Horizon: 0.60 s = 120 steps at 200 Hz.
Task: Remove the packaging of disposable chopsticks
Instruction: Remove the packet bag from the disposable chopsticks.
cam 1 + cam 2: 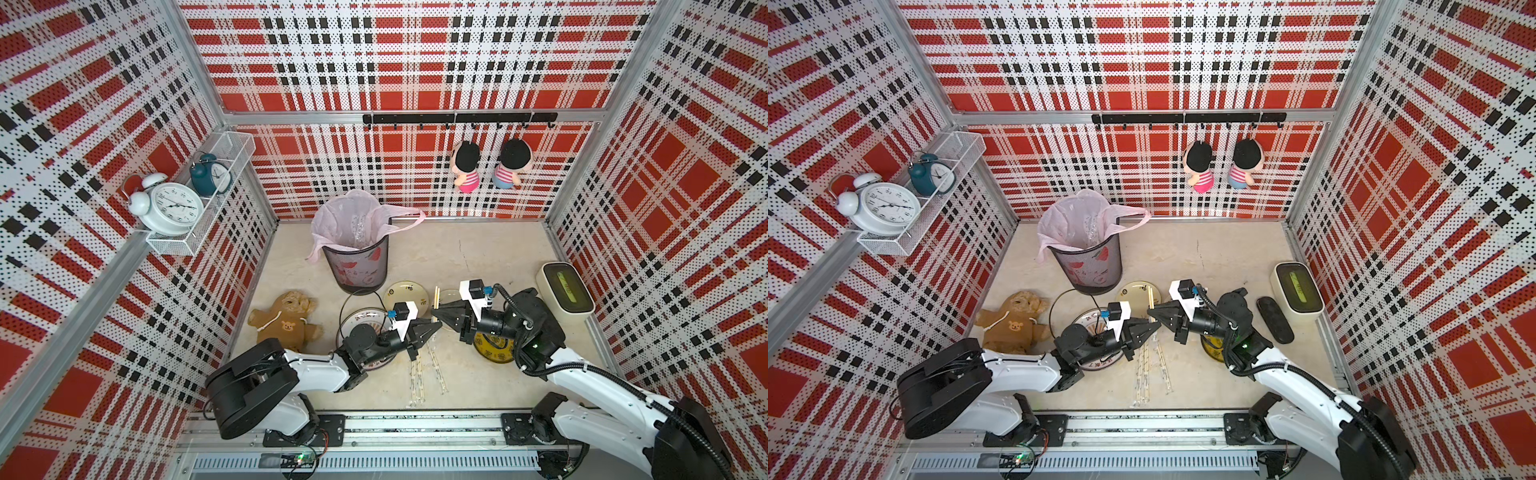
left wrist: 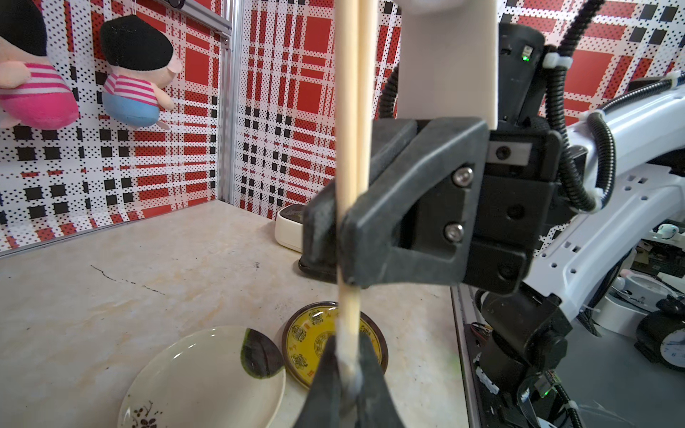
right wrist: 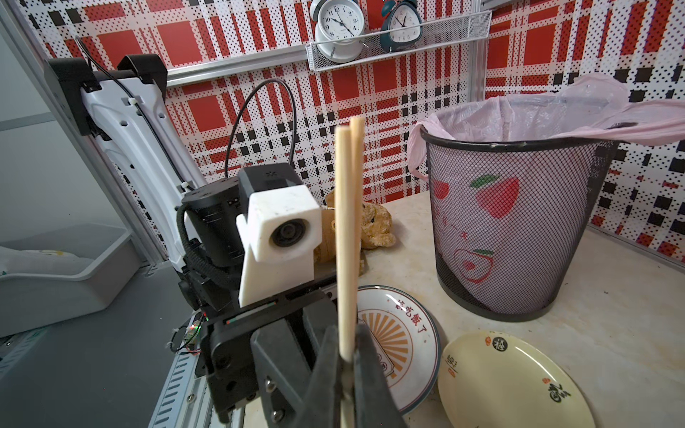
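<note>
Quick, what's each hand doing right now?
Left hand: closed on one end of the pale wooden chopstick pair.
Right hand: closed on the same pair, close beside.

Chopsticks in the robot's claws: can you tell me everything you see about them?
The chopsticks are two thin, pale wooden sticks pressed side by side, plain and bare along their upper length. They stand about upright, held up in the air. The right claw is shut on them low down. The left claw pinches the very bottom end just below it, where a bit of crinkly clear wrap seems to cling. The top ends are free and touch nothing.
</note>
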Each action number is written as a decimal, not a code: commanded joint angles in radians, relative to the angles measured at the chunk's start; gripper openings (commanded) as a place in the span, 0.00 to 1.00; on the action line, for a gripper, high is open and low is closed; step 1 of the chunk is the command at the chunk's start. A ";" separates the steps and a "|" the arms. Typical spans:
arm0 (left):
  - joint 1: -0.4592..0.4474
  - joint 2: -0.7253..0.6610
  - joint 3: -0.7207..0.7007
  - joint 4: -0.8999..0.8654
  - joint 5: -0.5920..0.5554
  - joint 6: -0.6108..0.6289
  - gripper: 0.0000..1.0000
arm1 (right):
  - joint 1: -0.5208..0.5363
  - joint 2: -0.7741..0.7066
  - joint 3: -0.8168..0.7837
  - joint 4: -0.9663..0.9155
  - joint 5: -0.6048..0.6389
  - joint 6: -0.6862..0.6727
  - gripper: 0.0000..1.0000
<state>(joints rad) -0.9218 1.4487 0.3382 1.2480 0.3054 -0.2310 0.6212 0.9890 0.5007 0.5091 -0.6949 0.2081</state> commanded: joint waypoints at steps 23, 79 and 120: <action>-0.005 0.061 -0.057 -0.088 0.008 -0.021 0.14 | -0.006 -0.042 0.107 0.115 0.019 -0.024 0.00; -0.003 0.056 -0.065 -0.091 0.001 -0.019 0.11 | -0.006 -0.052 0.114 0.095 0.046 -0.027 0.00; 0.034 -0.062 -0.062 -0.172 -0.016 -0.030 0.07 | -0.014 -0.081 0.090 0.022 0.175 -0.027 0.00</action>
<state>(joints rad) -0.9127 1.4773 0.2775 1.1366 0.3061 -0.2501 0.6182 0.9417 0.6006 0.5758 -0.6132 0.1993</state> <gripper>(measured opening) 0.075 0.078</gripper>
